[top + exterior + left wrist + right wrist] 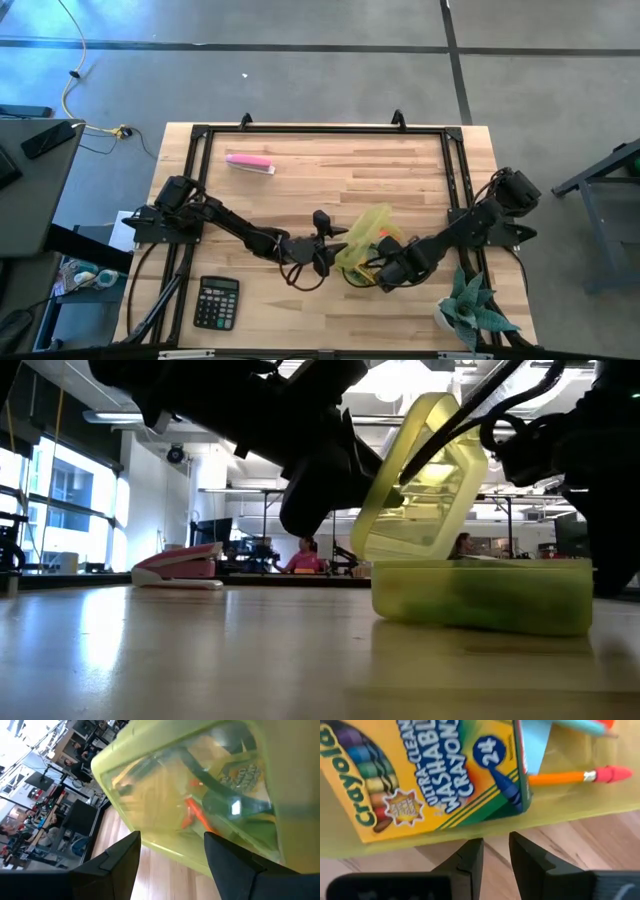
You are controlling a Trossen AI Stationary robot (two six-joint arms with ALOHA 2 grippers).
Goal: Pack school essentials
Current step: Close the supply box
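Wooden table (300,190) | translucent case (368,240) open, our landmark | crayon box (420,770) and orange pencil (570,776) inside it | left gripper (170,865) parted beside its lid | right gripper (496,857) narrowly parted, empty, at its rim | we judge contents light, stiff; grip box edges.

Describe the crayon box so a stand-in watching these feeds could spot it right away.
Find the translucent yellow-green plastic case near the middle of the wooden table, between the two arms. Inside its open base lies the yellow cardboard crayon box, beside an orange pencil with a red eraser. It alone carries printed lettering and a crayon picture.
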